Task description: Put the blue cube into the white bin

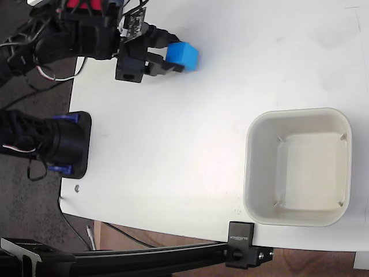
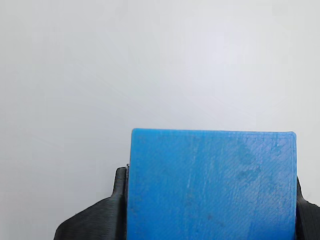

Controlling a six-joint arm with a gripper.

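The small bright-blue matte cube (image 2: 212, 184) is cut off by the wrist view's bottom edge; the black gripper fingers (image 2: 95, 222) are mostly hidden behind it.

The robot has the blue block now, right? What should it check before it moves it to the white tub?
1. Blue cube between the fingers of the tool: ok, the wrist view shows a black finger on each side of it.
2. Cube lifted off the table: cannot tell.
3. White bin empty: ok, only its bare floor shows.
4. Bin upright with its opening facing up: ok.
5. Way across the table to the bin free of other things: ok in the fixed view.
6. Cube over the bin: not ok, it is at the upper left and the bin at the lower right.
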